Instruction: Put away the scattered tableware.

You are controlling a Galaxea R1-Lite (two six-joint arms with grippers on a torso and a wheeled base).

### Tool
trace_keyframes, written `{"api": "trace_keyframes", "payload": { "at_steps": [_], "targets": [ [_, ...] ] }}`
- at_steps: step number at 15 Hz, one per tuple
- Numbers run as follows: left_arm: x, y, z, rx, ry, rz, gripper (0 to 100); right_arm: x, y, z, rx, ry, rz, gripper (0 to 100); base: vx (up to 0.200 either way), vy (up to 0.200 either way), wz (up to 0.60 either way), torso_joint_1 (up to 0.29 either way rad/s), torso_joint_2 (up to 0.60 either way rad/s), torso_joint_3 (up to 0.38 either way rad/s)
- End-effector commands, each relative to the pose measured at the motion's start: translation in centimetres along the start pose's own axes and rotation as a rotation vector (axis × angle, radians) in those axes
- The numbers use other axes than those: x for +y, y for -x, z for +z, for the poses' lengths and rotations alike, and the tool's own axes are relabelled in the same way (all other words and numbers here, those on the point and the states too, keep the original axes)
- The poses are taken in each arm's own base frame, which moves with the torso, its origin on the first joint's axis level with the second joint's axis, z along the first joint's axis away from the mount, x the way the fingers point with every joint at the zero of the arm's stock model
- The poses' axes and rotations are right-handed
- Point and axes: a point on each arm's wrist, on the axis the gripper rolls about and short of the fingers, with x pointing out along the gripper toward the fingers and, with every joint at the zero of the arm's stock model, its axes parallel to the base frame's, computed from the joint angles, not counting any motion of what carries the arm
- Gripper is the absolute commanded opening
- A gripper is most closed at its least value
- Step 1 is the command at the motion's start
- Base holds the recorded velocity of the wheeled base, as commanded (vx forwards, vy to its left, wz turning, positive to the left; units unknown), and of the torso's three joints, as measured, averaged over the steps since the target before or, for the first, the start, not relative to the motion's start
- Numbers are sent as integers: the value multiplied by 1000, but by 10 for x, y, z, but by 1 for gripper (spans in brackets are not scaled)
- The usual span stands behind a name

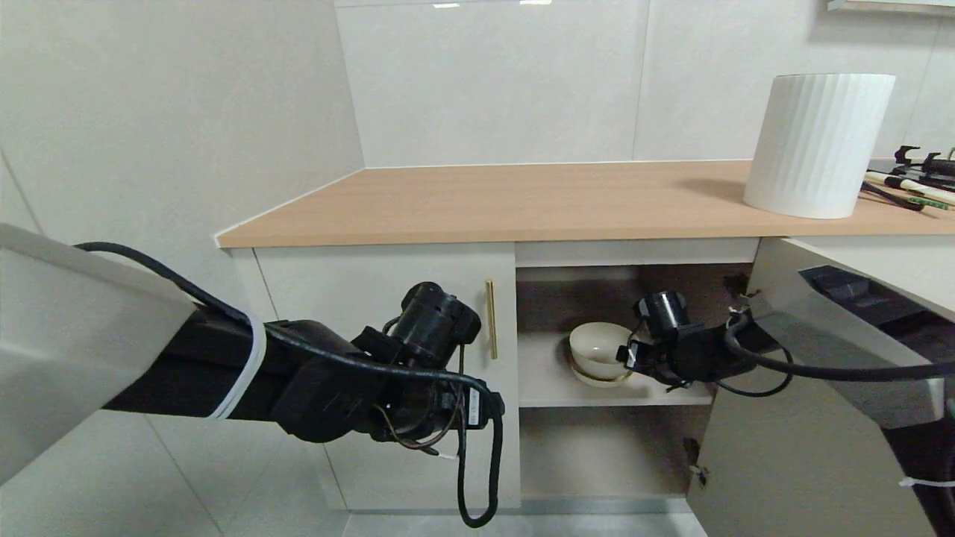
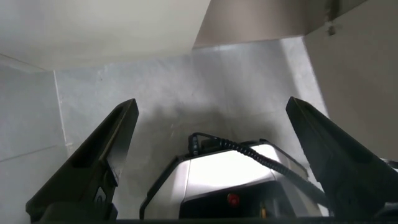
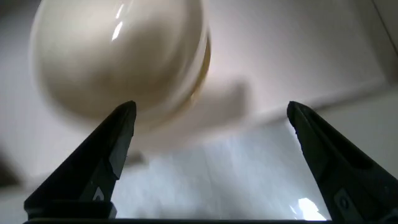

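Note:
A cream bowl (image 1: 597, 349) sits tilted on the middle shelf (image 1: 545, 388) of the open cabinet, on what looks like another dish beneath it. My right gripper (image 1: 633, 359) is inside the cabinet just to the right of the bowl. In the right wrist view the right gripper (image 3: 211, 109) is open, and the bowl (image 3: 118, 56) is close ahead, outside the fingers. My left arm (image 1: 336, 380) hangs before the closed left door, pointing down. The left gripper (image 2: 211, 106) is open with nothing in it, above the floor.
The cabinet's right door (image 1: 746, 462) stands open beside my right arm. The left door (image 1: 388, 298) has a gold handle (image 1: 490, 318). On the wooden countertop (image 1: 522, 201) stand a white ribbed container (image 1: 817, 145) and several utensils (image 1: 914, 186) at the far right.

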Motion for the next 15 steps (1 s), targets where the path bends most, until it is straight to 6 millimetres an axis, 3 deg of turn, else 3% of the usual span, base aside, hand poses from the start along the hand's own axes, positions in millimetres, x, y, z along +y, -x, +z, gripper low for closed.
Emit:
{"api": "trace_keyframes", "payload": {
  "at_steps": [1, 3, 5, 8, 9, 11, 12, 15],
  "targets": [
    [8, 32, 8, -66, 22, -25, 100, 4, 86, 8, -5, 54, 86, 100, 0, 0, 0, 0, 0, 0],
    [26, 60, 15, -128, 61, -25, 100, 1, 132, 1, 12, 109, 129, 100, 0, 0, 0, 0, 0, 0],
    [37, 96, 1, -169, 28, -47, 100, -10, 181, -17, 60, 155, 186, 100, 0, 0, 0, 0, 0, 0],
    [49, 129, -18, -213, -12, -71, 100, -32, 242, -37, 110, 241, 265, 100, 0, 0, 0, 0, 0, 0],
    [53, 132, -25, -212, -3, -67, 100, -34, 253, -40, 125, 257, 281, 100, 0, 0, 0, 0, 0, 0],
    [55, 134, -28, -210, 0, -68, 100, -34, 257, -42, 133, 263, 282, 100, 0, 0, 0, 0, 0, 0],
    [60, 144, -36, -221, 28, -81, 100, -40, 270, -45, 146, 258, 284, 100, 0, 0, 0, 0, 0, 0],
    [58, 141, -33, -254, 46, -99, 100, -43, 278, -58, 179, 207, 287, 100, 0, 0, 0, 0, 0, 0]
  ]
}}
